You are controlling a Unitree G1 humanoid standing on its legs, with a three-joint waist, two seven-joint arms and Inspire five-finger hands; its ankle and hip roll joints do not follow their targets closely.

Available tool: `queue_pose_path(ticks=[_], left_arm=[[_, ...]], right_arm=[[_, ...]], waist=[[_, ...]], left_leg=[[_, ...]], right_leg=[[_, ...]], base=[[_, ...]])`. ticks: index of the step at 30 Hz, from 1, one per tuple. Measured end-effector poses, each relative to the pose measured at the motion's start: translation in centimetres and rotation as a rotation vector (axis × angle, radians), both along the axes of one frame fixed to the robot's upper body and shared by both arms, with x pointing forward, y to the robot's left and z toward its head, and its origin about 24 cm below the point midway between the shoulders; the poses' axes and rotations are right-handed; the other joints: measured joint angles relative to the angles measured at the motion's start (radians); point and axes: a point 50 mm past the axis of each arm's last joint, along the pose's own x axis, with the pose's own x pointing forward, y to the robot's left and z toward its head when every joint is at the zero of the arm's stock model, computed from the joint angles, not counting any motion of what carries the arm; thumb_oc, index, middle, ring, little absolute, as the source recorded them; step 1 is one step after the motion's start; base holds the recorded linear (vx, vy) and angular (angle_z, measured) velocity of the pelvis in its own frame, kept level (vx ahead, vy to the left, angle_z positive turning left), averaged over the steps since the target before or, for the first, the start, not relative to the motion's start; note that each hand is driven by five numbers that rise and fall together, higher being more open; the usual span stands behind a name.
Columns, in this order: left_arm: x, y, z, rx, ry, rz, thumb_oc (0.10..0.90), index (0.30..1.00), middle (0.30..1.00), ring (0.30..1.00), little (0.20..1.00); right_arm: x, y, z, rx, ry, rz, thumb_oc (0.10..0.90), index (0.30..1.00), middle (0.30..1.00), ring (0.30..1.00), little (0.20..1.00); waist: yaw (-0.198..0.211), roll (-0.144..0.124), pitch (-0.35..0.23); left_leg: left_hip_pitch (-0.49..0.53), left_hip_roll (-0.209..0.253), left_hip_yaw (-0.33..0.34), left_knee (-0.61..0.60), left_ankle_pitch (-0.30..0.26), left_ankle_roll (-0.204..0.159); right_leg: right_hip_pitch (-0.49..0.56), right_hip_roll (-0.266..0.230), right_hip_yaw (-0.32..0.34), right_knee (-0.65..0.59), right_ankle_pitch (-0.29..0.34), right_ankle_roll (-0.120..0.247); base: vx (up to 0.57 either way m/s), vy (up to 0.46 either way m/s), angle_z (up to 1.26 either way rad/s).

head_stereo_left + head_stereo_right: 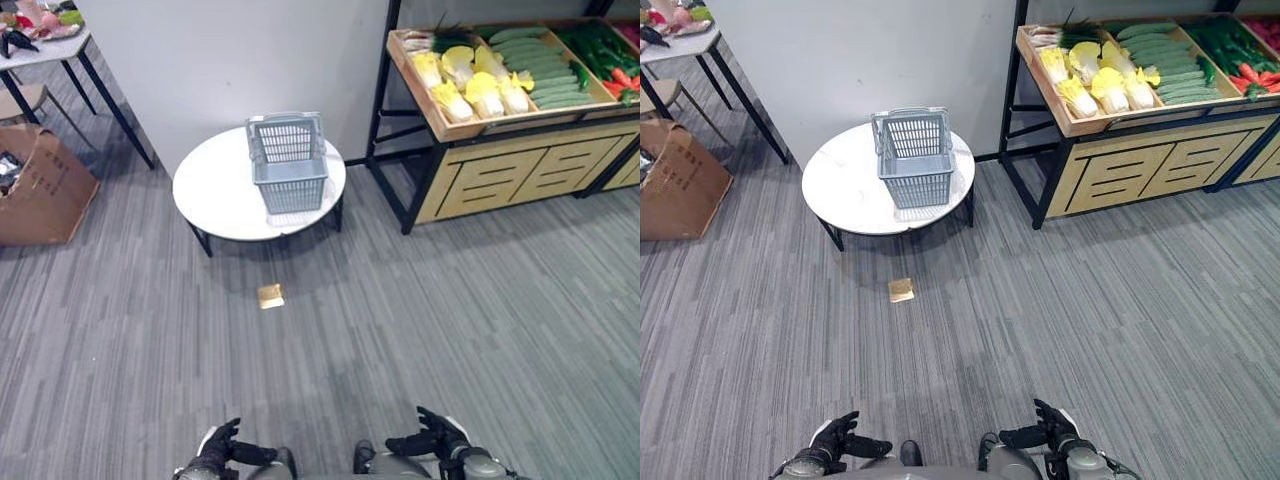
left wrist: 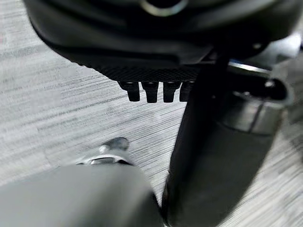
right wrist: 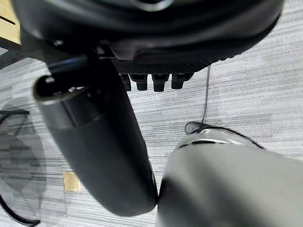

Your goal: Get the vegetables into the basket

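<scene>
A grey-blue plastic basket (image 1: 290,165) stands empty on a round white table (image 1: 215,195) ahead, its handles folded down. The vegetables lie in a wooden display stand (image 1: 510,170) at the far right: yellow cabbages (image 1: 470,88), green cucumbers (image 1: 545,68), and green and red peppers (image 1: 608,58). My left hand (image 1: 222,446) and right hand (image 1: 432,437) hang low at the near edge, far from the table and the stand. Both are empty, with relaxed fingers and the thumb standing out, as the left hand (image 2: 156,56) and right hand (image 3: 151,52) also show up close.
A small tan square (image 1: 270,296) lies on the grey floor in front of the table. A cardboard box (image 1: 40,185) sits at the left, with a cluttered white desk (image 1: 50,48) behind it. A pale wall panel (image 1: 230,60) rises behind the round table.
</scene>
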Motion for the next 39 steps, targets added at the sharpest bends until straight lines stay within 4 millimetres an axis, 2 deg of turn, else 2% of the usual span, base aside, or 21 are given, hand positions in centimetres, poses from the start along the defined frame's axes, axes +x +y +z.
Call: queue_pose_path(ticks=[1,4,5,6,8,12,15,16,19,20,21,22,24,26,28,29,31,32,34,37,39], left_arm=[[0.6,-0.3,0.1,-0.018,-0.025,0.012,0.900,1.000,1.000,1.000,1.000],[1.3,-0.7,0.3,-0.023,-0.046,-0.010,0.900,1.000,1.000,1.000,1.000],[1.3,-0.7,0.3,-0.021,-0.044,-0.010,0.900,1.000,1.000,1.000,1.000],[1.1,-0.6,0.3,-0.015,-0.038,-0.012,0.900,1.000,1.000,1.000,1.000],[1.1,-0.9,0.2,-0.026,-0.043,-0.007,0.900,1.000,1.000,1.000,1.000],[0.9,-1.4,0.1,-0.043,-0.043,0.000,0.900,1.000,1.000,1.000,1.000],[0.0,-1.3,-0.3,-0.043,-0.005,0.013,0.900,1.000,1.000,1.000,1.000],[-0.3,-1.1,-0.3,-0.032,0.011,0.005,0.900,1.000,1.000,1.000,1.000],[-1.2,-0.5,-0.5,-0.014,0.061,-0.003,0.900,1.000,1.000,1.000,1.000],[-0.8,0.0,-0.3,0.005,0.050,-0.022,0.900,1.000,1.000,1.000,1.000],[-0.3,-0.1,-0.1,0.005,0.031,-0.035,0.900,1.000,1.000,1.000,1.000],[0.0,-0.4,-0.1,0.005,0.026,-0.066,0.900,1.000,1.000,1.000,1.000],[0.0,-0.4,-0.1,0.005,0.024,-0.056,0.900,1.000,1.000,1.000,1.000],[-0.1,0.4,0.0,0.020,0.027,-0.025,0.900,1.000,1.000,1.000,1.000],[-0.9,1.3,0.0,0.034,0.051,0.027,0.900,1.000,1.000,1.000,1.000],[-1.6,1.6,-0.2,0.039,0.071,0.038,0.900,1.000,1.000,1.000,1.000],[-3.6,1.9,-0.5,0.044,0.123,0.045,0.900,1.000,1.000,1.000,1.000],[-4.5,1.4,-0.8,0.037,0.149,0.018,0.900,1.000,1.000,1.000,1.000],[-4.9,0.3,-1.2,0.008,0.163,0.006,0.900,1.000,1.000,1.000,1.000],[-4.4,-0.4,-1.2,-0.022,0.133,0.029,0.900,1.000,1.000,1.000,1.000],[-3.3,-0.4,-1.0,-0.025,0.104,0.022,0.900,1.000,1.000,1.000,1.000]], right_arm=[[-0.1,-0.5,0.1,-0.015,0.002,0.001,0.900,1.000,1.000,1.000,1.000],[-0.2,-1.7,0.3,-0.050,0.015,-0.005,0.900,1.000,1.000,1.000,1.000],[-0.3,-1.8,0.3,-0.054,0.018,-0.007,0.900,1.000,1.000,1.000,1.000],[-0.7,-2.0,0.2,-0.061,0.035,-0.012,0.900,1.000,1.000,1.000,1.000],[-1.3,-2.6,0.2,-0.081,0.055,-0.002,0.900,1.000,1.000,1.000,1.000],[-3.1,-3.4,-0.1,-0.113,0.146,0.004,0.900,1.000,1.000,1.000,1.000],[-4.3,-3.4,-0.3,-0.112,0.175,0.002,0.900,1.000,1.000,1.000,1.000],[-5.2,-3.2,-0.5,-0.106,0.198,-0.002,0.900,1.000,1.000,1.000,1.000],[-4.2,-2.8,-0.4,-0.091,0.155,0.009,0.900,1.000,1.000,1.000,1.000],[-4.1,-2.5,-0.4,-0.083,0.137,0.016,0.900,1.000,1.000,1.000,1.000],[-3.9,-2.6,-0.3,-0.084,0.128,0.014,0.900,1.000,1.000,1.000,1.000],[-3.1,-2.9,-0.1,-0.096,0.108,0.005,0.900,1.000,1.000,1.000,1.000],[-1.8,-4.4,0.8,-0.139,0.052,0.012,0.900,1.000,1.000,1.000,1.000],[-1.2,-4.4,1.0,-0.136,0.027,0.029,0.900,1.000,1.000,1.000,1.000],[-1.9,-3.0,0.3,-0.094,0.060,0.027,0.900,1.000,1.000,1.000,1.000],[-2.4,-2.2,-0.1,-0.070,0.081,0.024,0.900,1.000,1.000,1.000,1.000],[-3.7,-0.9,-0.7,-0.036,0.119,0.018,0.900,1.000,1.000,1.000,1.000],[-5.2,-0.6,-1.0,-0.021,0.157,0.014,0.900,1.000,1.000,1.000,1.000],[-5.7,-0.6,-1.1,-0.019,0.177,0.014,0.900,1.000,1.000,1.000,1.000],[-6.1,-1.7,-0.9,-0.067,0.227,0.086,0.900,1.000,1.000,1.000,1.000],[-5.4,-2.6,-0.6,-0.088,0.211,0.086,0.900,1.000,1.000,1.000,1.000]], waist=[[0.005,-0.009,0.012],[0.002,0.005,0.020],[-0.001,0.011,0.018],[0.003,0.018,0.016],[0.009,0.039,0.021],[0.035,0.058,0.015],[0.032,0.038,-0.022],[0.016,0.030,-0.047],[0.004,0.022,-0.053],[0.002,-0.027,-0.064],[0.004,-0.037,-0.057],[0.002,-0.008,-0.037],[-0.001,0.059,0.000],[-0.017,0.065,0.013],[-0.033,0.052,0.010],[-0.037,0.027,0.002],[-0.056,0.002,-0.012],[-0.054,-0.015,-0.022],[-0.048,0.003,-0.031],[-0.009,0.011,-0.036],[-0.017,0.012,-0.027]], left_leg=[[-0.055,-0.003,-0.059,0.098,0.018,-0.028],[-0.097,0.023,-0.061,-0.001,0.037,-0.025],[-0.094,0.041,-0.043,-0.081,0.047,-0.026],[-0.079,0.063,-0.027,-0.281,0.084,-0.023],[-0.078,0.088,-0.029,-0.427,0.125,-0.048],[-0.064,0.094,-0.019,-0.472,0.182,-0.025],[-0.034,0.049,0.048,-0.462,0.194,0.004],[0.000,0.008,0.069,-0.471,0.228,0.092],[0.078,-0.023,0.100,-0.458,0.141,0.149],[0.107,-0.092,0.101,-0.437,0.086,0.188],[0.121,-0.123,0.093,-0.413,0.045,0.217],[0.174,-0.139,0.064,-0.418,-0.005,0.245],[0.256,-0.122,0.051,-0.435,-0.050,0.262],[0.309,-0.125,0.036,-0.457,-0.076,0.249],[0.360,-0.125,0.007,-0.463,-0.124,0.222],[0.395,-0.139,0.005,-0.470,-0.129,0.193],[0.463,-0.143,-0.035,-0.469,-0.172,0.145],[0.511,-0.146,-0.048,-0.460,-0.197,0.106],[0.507,-0.112,-0.041,-0.375,-0.208,0.082],[0.383,-0.084,-0.029,-0.130,-0.196,0.014],[0.278,-0.072,-0.028,0.059,-0.140,-0.035]], right_leg=[[0.022,-0.002,0.008,-0.004,-0.012,-0.009],[0.054,0.009,0.010,-0.051,-0.008,-0.003],[0.065,0.023,0.016,-0.079,-0.002,0.006],[0.081,0.045,0.025,-0.128,0.020,0.012],[0.109,0.079,0.045,-0.169,0.035,0.035],[0.227,0.100,0.113,-0.242,0.030,0.025],[0.291,0.054,0.141,-0.269,-0.011,0.064],[0.298,0.018,0.135,-0.222,-0.037,0.095],[0.067,-0.036,0.124,0.348,-0.029,0.121],[-0.081,-0.120,0.134,0.652,0.081,0.151],[-0.116,-0.148,0.137,0.737,0.187,0.146],[-0.142,-0.145,0.157,0.809,0.249,0.147],[-0.244,-0.117,0.092,0.818,0.065,0.129],[-0.330,-0.109,0.006,0.621,0.014,0.118],[-0.324,-0.074,-0.036,0.166,0.022,0.137],[-0.335,-0.057,-0.008,0.046,0.058,0.142],[-0.327,-0.052,0.008,-0.022,0.096,0.139],[-0.302,-0.054,0.010,0.013,0.191,0.092],[-0.251,-0.038,0.004,-0.010,0.282,0.029],[-0.125,-0.016,0.005,-0.145,0.297,-0.009],[-0.088,-0.009,0.009,-0.178,0.289,-0.015]], base=[[0.20,-0.048,0.05],[0.27,0.019,-0.09],[0.36,0.131,-0.22],[0.44,0.168,-0.19],[0.38,0.131,-0.20],[0.56,0.226,-0.52],[0.32,0.218,-0.47],[0.47,0.378,-0.29],[0.36,0.395,-0.19],[0.44,0.485,0.36],[0.48,0.440,0.46],[0.38,0.249,0.25],[0.44,0.119,0.15],[0.52,-0.031,0.29],[0.42,-0.087,0.51],[0.34,-0.078,0.50],[0.28,-0.106,0.75],[0.29,-0.158,1.00],[0.23,-0.161,0.61],[0.09,-0.117,0.00],[0.08,-0.124,-0.14]])
